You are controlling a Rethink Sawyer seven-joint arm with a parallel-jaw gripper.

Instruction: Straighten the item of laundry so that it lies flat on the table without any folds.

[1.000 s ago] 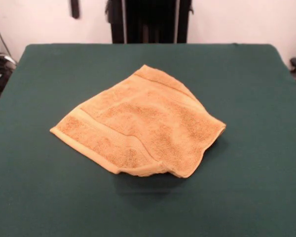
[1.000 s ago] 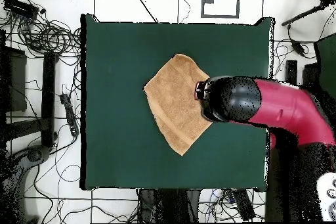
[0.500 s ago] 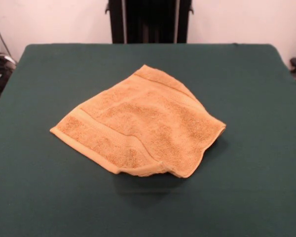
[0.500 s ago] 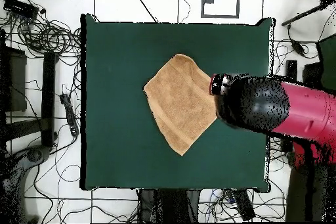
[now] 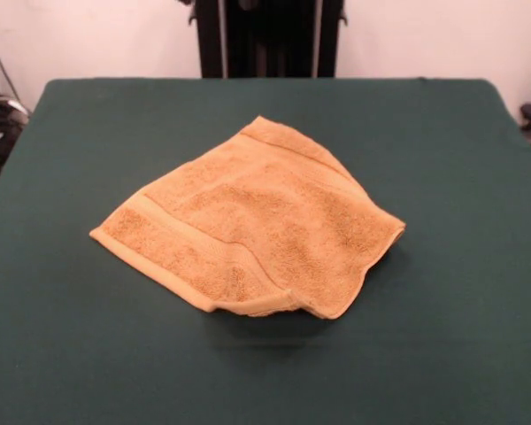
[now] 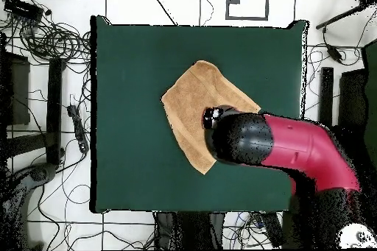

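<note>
The item of laundry, a golden-tan towel [image 5: 257,230], lies near the middle of the dark green table [image 5: 460,177]. It is folded over on itself, and its near edge curls under with a raised lip. A woven band runs along its left side. From overhead, the towel [image 6: 188,104] shows as a diamond, and the red and black arm [image 6: 294,149] covers its lower right part. The gripper [image 6: 213,118] shows only as a small dark end of the arm above the towel. The front view shows no gripper.
The black pedestal [image 5: 270,35] stands behind the table's far edge. Cables and stands [image 6: 44,79] lie on the floor around the table.
The arm's end has risen a little and moved slightly sideways. The towel has not moved.
</note>
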